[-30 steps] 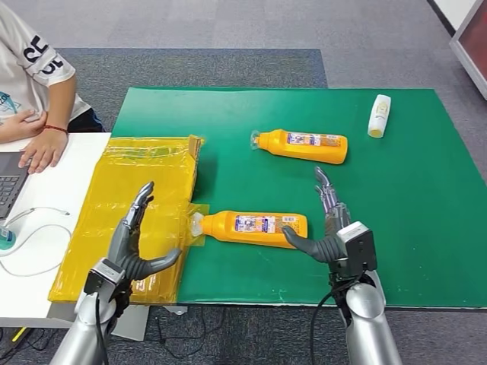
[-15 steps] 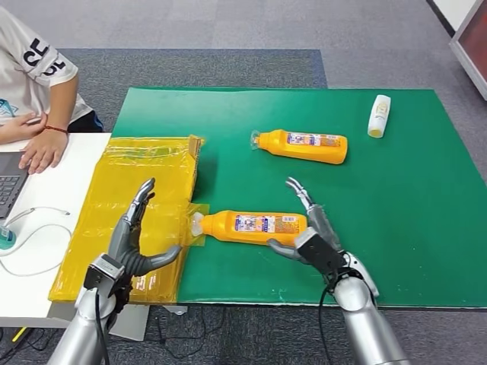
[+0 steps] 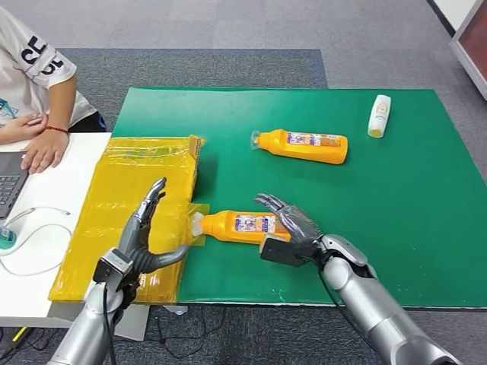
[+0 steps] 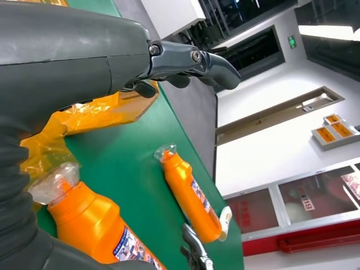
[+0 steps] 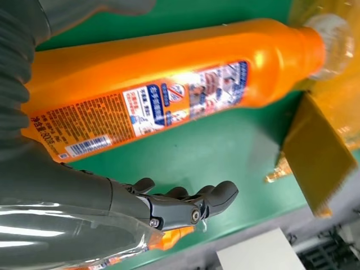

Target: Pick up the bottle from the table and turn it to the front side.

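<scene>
Two orange bottles lie on their sides on the green mat. The near bottle has its clear cap toward the yellow-taped cardboard and its label facing up. My right hand reaches over its base end with fingers spread; in the right wrist view the near bottle lies between thumb and fingers, which stay clear of it. The far bottle lies apart, farther back. My left hand hovers open over the yellow-taped cardboard, beside the near bottle's cap.
A piece of cardboard wrapped in yellow tape covers the mat's left edge and part of the white table. A small white bottle lies at the mat's far right. A person sits at the far left by a laptop.
My right hand has swung left and turned over the near bottle's base end. My left hand has edged slightly forward and right. The bottles have not moved.
</scene>
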Robot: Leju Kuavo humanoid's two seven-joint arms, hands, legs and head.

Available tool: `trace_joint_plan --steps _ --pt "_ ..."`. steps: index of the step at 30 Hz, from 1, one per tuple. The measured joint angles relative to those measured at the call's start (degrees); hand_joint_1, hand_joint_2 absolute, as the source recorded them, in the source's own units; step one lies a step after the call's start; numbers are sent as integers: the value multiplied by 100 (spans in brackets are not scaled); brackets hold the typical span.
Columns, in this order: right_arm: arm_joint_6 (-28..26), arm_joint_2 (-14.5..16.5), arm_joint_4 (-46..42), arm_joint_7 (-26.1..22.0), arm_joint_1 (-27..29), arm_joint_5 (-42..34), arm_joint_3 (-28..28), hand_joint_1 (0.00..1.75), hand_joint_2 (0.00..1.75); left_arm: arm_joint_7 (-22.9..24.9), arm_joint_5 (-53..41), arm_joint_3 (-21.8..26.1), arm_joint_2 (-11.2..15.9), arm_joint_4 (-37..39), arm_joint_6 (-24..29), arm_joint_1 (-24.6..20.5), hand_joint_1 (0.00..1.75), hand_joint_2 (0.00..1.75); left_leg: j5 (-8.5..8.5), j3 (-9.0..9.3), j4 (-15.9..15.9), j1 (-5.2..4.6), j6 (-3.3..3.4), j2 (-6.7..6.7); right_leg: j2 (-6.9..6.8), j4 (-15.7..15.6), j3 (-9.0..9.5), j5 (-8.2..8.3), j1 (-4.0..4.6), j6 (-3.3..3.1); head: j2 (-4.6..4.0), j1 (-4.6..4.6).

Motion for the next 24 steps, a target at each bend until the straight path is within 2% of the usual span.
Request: trace_joint_plan --steps 6,24 --pt "-21 -96 319 115 -207 23 339 0 175 -4 28 -37 19 94 15 -5 0 175 0 -1 0 0 -1 0 0 0 -1 0 0 0 0 1" --pt "-42 -171 751 384 -536 159 837 0 175 -15 83 -43 54 229 6 -3 0 175 1 -1 0 0 0 0 0 0 -1 1 0 1 0 1"
